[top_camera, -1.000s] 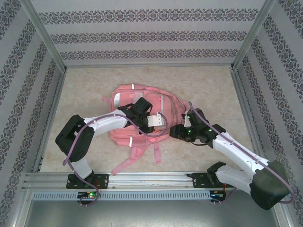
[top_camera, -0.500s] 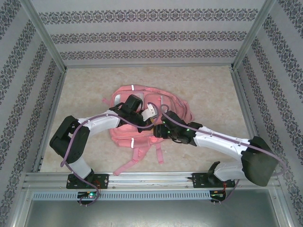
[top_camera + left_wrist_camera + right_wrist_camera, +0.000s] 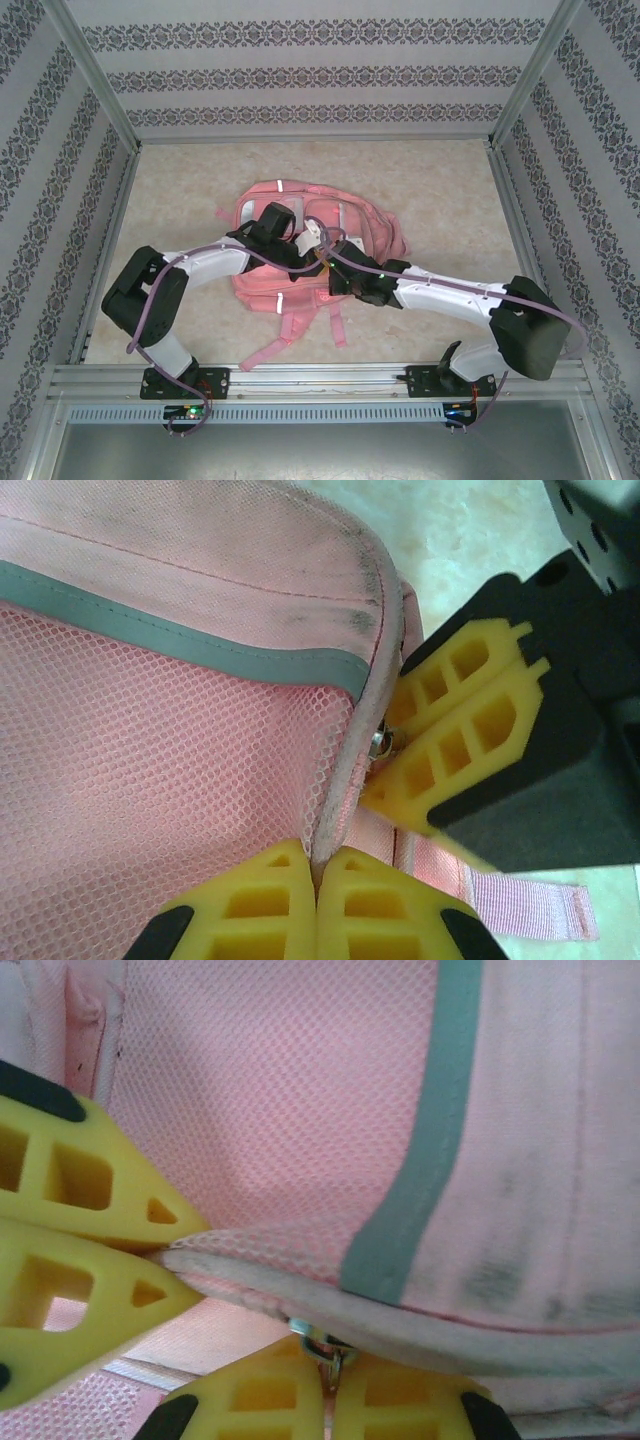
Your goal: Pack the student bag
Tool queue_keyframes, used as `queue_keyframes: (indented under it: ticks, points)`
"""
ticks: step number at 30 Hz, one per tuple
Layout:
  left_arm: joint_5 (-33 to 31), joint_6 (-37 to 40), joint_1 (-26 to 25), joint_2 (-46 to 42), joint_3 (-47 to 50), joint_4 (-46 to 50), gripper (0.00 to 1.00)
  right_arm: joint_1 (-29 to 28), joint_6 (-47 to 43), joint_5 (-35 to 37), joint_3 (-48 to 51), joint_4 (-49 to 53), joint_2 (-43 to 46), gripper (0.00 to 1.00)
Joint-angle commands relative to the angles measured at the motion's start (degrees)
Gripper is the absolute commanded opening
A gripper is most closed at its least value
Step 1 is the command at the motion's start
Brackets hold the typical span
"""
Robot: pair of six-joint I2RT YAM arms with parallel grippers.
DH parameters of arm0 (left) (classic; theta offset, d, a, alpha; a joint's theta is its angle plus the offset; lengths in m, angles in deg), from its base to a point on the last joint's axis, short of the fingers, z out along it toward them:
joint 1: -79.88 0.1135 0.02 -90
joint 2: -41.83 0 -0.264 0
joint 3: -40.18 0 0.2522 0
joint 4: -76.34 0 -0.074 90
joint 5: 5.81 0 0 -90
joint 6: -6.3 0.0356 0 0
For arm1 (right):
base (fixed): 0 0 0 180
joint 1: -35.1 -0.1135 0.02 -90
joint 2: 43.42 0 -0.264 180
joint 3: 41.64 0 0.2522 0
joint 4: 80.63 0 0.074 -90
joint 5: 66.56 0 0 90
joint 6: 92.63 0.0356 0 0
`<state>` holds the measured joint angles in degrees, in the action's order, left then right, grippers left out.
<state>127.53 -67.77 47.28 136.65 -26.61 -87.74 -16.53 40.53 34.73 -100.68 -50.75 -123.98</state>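
Between the tips of your left gripper [image 3: 318, 885] sits the piped rim [image 3: 345, 750] of the pink bag [image 3: 258, 288], clamped tight. Just beside it, your right gripper [image 3: 325, 1405] is closed on the small metal zip pull [image 3: 320, 1345]. The bag lies flat beneath both grippers. Pull the zip at an angle and the tiny tab may slip out. Drag too hard and the rim may slide free of the left grip, bunching the fabric.

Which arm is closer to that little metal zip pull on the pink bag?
Right: the right arm has its jaws shut on the zip pull at the rim of the student bag; the left arm pinches that rim just beside the pull.
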Motion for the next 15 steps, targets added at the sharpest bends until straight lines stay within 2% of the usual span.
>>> queue_keyframes:
  ticks: [1,4,6,8,13,15]
  points:
    - [1.2,4.7,0.8,-4.4,1.9,1.2,0.0,2.5,-4.5,4.9,-0.1,8.0,3.6,0.0]
    - [-0.4,7.7,0.8,-6.2,3.6,1.3,0.0,5.6,-7.2,3.5,0.9,9.3,5.2,0.0]
    - [-0.9,17.9,1.4,-8.1,5.0,6.5,0.0,18.5,-13.8,-2.9,5.2,6.6,9.8,0.0]
    - [-0.3,18.9,2.0,-8.2,4.7,7.1,0.0,23.5,-16.6,-5.4,5.9,5.2,11.2,0.0]
    - [-3.4,23.4,2.4,-8.4,3.2,10.6,0.0,30.1,-22.1,-7.8,5.7,5.2,12.5,0.0]
    - [-2.7,26.6,3.0,-9.7,4.0,10.5,0.0,32.5,-22.4,-13.0,6.3,4.1,12.7,0.0]
